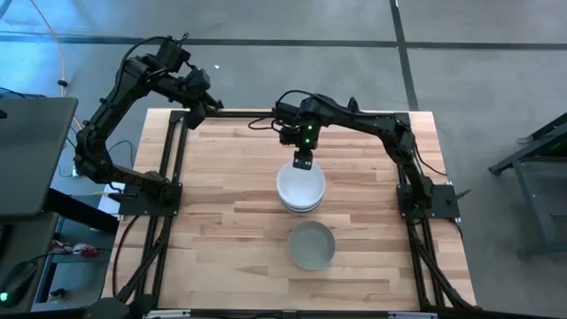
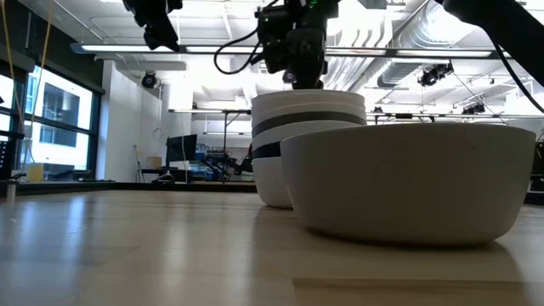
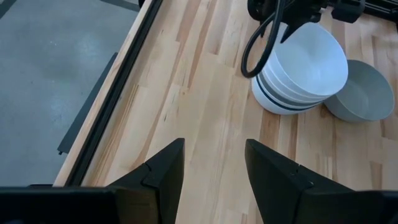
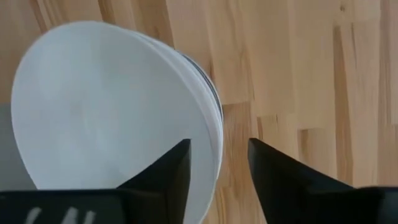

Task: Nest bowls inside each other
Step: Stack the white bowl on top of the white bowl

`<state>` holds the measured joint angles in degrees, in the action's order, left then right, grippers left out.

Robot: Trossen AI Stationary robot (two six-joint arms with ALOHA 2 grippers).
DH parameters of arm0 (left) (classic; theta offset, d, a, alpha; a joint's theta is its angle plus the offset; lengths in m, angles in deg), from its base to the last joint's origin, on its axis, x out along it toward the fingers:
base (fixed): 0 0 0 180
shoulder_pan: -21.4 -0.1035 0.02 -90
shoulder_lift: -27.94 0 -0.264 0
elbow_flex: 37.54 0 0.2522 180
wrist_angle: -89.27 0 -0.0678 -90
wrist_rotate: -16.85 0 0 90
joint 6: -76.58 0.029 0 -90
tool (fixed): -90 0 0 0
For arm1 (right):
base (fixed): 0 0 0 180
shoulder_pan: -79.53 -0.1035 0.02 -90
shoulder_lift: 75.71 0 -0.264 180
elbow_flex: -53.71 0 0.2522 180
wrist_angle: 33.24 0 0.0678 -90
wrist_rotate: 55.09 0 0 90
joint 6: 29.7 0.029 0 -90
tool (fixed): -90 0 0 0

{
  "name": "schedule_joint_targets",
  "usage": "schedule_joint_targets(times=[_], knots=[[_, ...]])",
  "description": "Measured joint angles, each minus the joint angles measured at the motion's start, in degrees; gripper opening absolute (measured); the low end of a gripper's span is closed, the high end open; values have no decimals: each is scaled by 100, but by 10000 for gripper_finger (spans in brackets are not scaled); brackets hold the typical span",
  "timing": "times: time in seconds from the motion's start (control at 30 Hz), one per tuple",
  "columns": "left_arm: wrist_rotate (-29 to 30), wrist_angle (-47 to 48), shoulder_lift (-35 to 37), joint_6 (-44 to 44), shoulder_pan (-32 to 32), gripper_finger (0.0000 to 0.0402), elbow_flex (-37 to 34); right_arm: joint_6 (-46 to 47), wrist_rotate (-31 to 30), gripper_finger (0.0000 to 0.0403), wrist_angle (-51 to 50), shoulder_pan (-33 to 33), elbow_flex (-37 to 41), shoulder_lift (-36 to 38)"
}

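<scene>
A stack of nested bowls (image 1: 300, 188) stands at the table's middle. It is mostly glossy white, with a dark bowl's rim showing as a band (image 2: 306, 119) between the white ones. A single grey bowl (image 1: 312, 245) rests on its base just nearer the front edge, beside the stack. My right gripper (image 4: 219, 149) is open and points down over the far rim of the top white bowl (image 4: 112, 106). One finger stands over the bowl's inside and one outside it, with a gap on both sides. My left gripper (image 3: 214, 155) is open and waits high over the table's far left corner.
Black frame rails (image 1: 174, 159) run along the table's left and right sides. Bare wood (image 1: 230, 204) lies to the left of the stack, and more lies to the right of it and of the grey bowl. A black cable (image 3: 255, 50) loops off the right arm above the stack.
</scene>
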<state>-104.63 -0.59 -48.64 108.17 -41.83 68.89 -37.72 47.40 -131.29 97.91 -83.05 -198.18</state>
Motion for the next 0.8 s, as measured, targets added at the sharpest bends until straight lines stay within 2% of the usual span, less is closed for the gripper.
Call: schedule_joint_targets(times=[0.1,0.17,0.27,0.43,0.5,0.67,0.8], knots=[[0,0,0,2,0,159,0,-21,-2,158,-122,39,0,16],[0,0,0,3,0,159,0,-20,-16,147,-119,51,0,21],[-1,0,0,2,0,159,0,-131,-28,111,-116,52,0,21],[0,0,0,4,-2,159,0,-309,-20,25,-78,48,0,21],[0,0,0,4,0,159,0,-390,8,7,-60,41,0,21],[-1,0,0,4,-2,159,0,-344,4,24,19,30,2,21],[0,0,0,4,0,159,0,-344,4,15,12,26,2,23]])
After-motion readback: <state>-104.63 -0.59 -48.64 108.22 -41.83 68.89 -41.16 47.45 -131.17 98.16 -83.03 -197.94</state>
